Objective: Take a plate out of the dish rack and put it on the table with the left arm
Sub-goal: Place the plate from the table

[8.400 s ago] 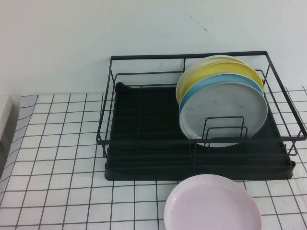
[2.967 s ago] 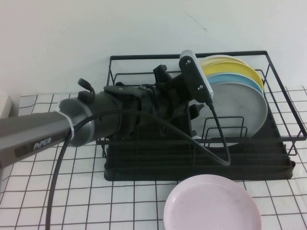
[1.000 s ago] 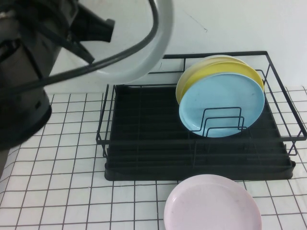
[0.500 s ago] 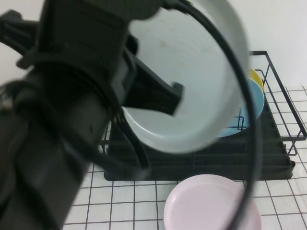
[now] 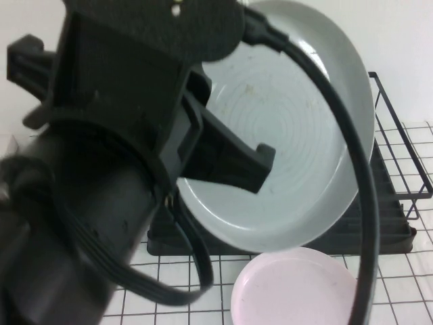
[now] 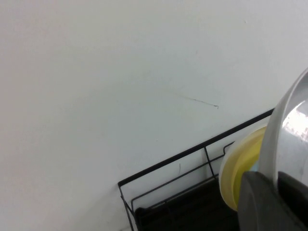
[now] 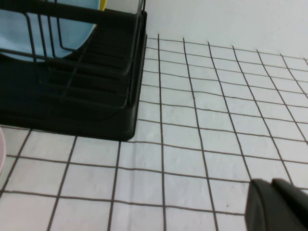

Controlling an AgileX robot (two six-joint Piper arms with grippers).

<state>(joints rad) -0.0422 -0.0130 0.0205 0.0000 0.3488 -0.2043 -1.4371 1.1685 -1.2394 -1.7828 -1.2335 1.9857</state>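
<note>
My left gripper is shut on the rim of the pale grey plate and holds it in the air, close to the high camera, in front of the black dish rack. The plate tilts with its face toward the camera and hides most of the rack. In the left wrist view the fingers pinch the plate's rim above the rack. My right gripper hangs low over the gridded table, right of the rack, fingers together and empty.
A pale pink plate lies on the table just in front of the rack. Yellow plates and a light blue plate stand in the rack. A white wall rises behind.
The left arm reached into the rack, took the grey plate, lifted it out and swung it toward the camera. Over the last half second it moved slightly right and down.
</note>
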